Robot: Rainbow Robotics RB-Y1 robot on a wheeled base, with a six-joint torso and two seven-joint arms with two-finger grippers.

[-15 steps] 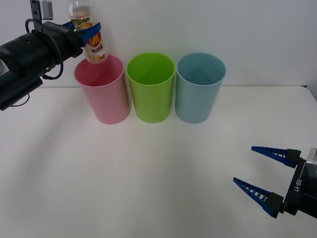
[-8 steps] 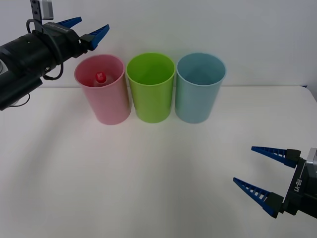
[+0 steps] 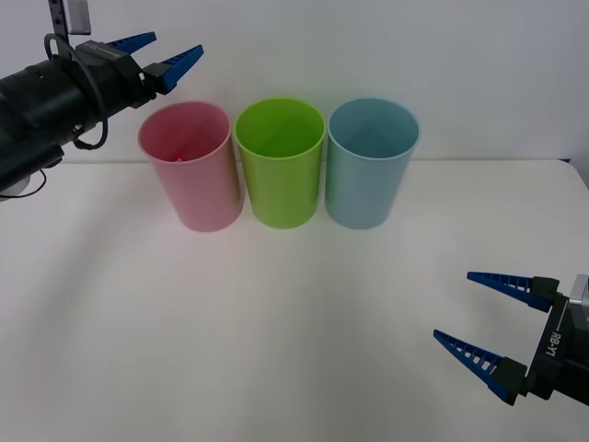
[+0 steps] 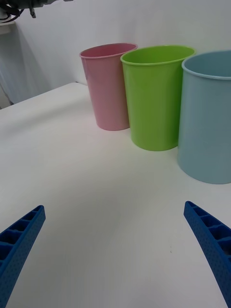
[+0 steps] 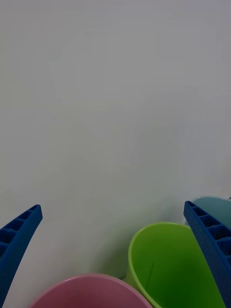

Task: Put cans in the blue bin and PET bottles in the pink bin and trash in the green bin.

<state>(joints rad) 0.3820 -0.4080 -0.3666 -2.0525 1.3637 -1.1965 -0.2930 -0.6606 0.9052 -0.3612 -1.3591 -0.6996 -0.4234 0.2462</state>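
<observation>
I have three bins standing in a row at the far side of the counter (image 3: pixel 276 350): the pink bin (image 3: pixel 189 170) on the left, the green bin (image 3: pixel 280 166) in the middle, the blue bin (image 3: pixel 372 166) on the right, each just beside its neighbour. My left gripper (image 3: pixel 156 55) hangs above the pink bin's far left rim; my right gripper (image 3: pixel 488 318) sits at the near right corner.

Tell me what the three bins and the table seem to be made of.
Pink bin, green bin, blue bin: likely moulded plastic, going by the thin rolled rims, even colour and soft satin sheen. Table: a smooth matte white top, perhaps laminate; its look leaves that open.
</observation>
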